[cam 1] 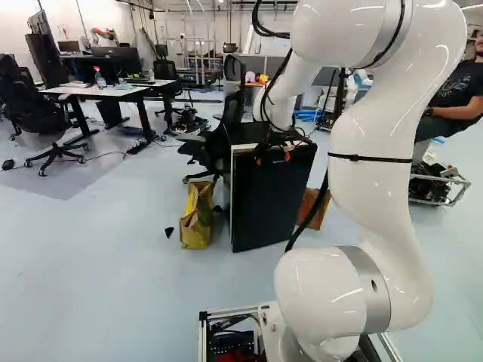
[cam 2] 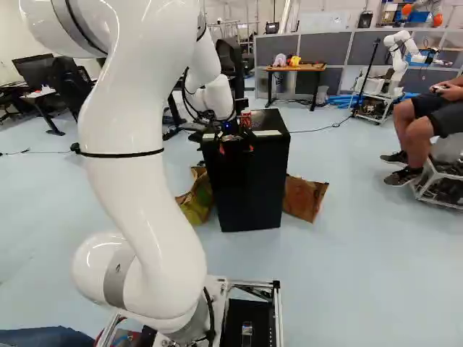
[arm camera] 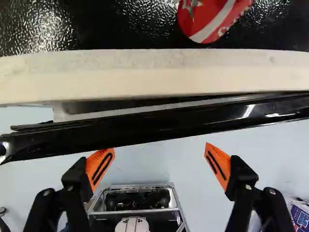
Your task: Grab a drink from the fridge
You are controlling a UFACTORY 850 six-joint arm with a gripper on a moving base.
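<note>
A red can (arm camera: 212,21) with a pale stripe lies on the textured black top of a small fridge (cam 2: 257,191); in the wrist view it is ahead of me, near one o'clock from the space between my fingers, well beyond their tips. I cannot see into the fridge. Nearer to me, across twelve o'clock, runs the pale front edge (arm camera: 145,79) of the fridge top, and then the glossy black top edge of its door (arm camera: 193,123). The door stands slightly ajar, with a narrow gap that grows wider toward ten o'clock. My claw (cam 1: 272,158) is at the front of the fridge, high up near the door's top. It is open and empty, the two orange pads (arm camera: 100,168) spread well apart just short of the door's edge; whether one tip touches it I cannot tell. At six o'clock, below and between my fingers, is the metal frame of my base (arm camera: 140,185). In the left base view, a yellow and brown paper bag (cam 1: 198,215) stands at nine o'clock beside the fridge, a brown paper bag (cam 1: 313,210) at three, and a black office chair (cam 1: 215,143) near eleven. Farther off, in the right base view, a wooden table (cam 2: 296,67) is at one o'clock from the fridge and another robot (cam 2: 396,56) at two.
</note>
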